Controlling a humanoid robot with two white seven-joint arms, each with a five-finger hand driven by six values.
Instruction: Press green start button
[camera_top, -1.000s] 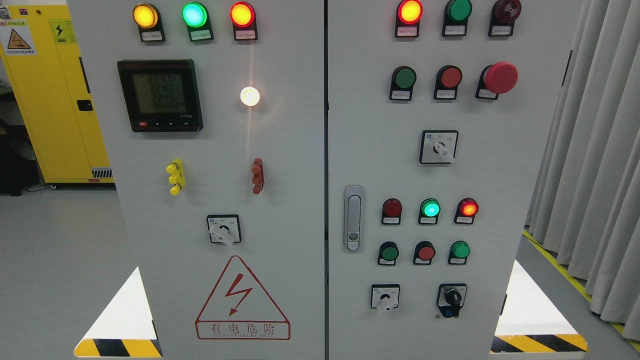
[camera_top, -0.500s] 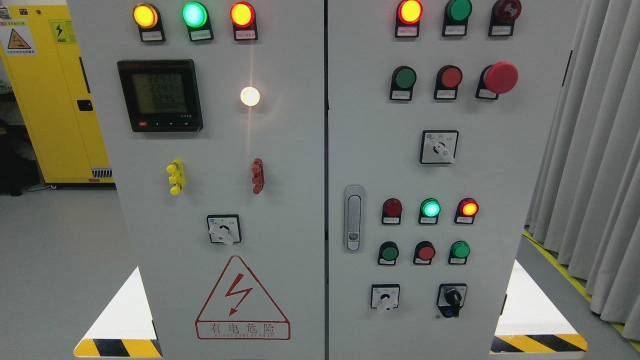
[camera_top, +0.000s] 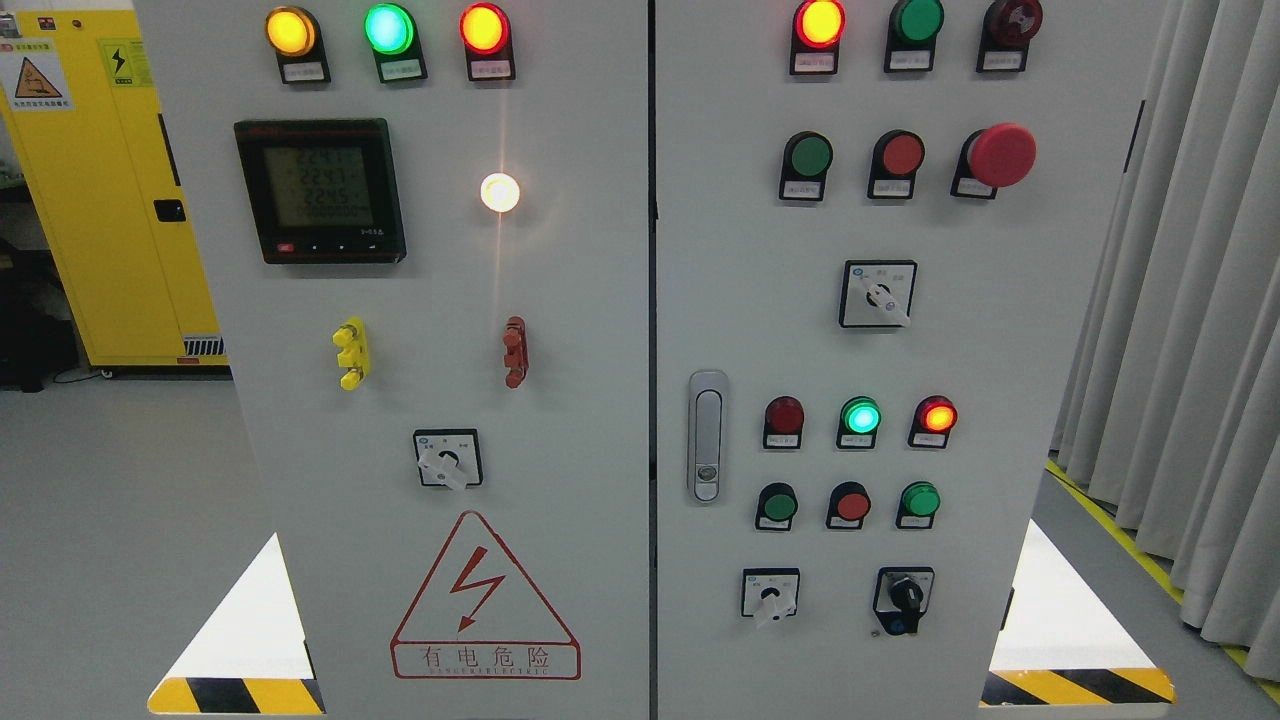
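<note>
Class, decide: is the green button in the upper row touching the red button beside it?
Apart. The head view shows bare panel between the green button and the red button.

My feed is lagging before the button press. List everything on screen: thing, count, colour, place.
Lamps: three, amber, green, red, left door top.
Meter: one, black, left door.
Green buttons: three unlit, right door; one upper row, two lower row.
Red buttons: two, right door.
Emergency stop: one, red, upper right.
Selector switches: three white-knobbed.
Handle: one, silver, right door.
Yellow cabinet: one, far left.
Curtain: grey, right.
Robot hands: none in view.
</note>
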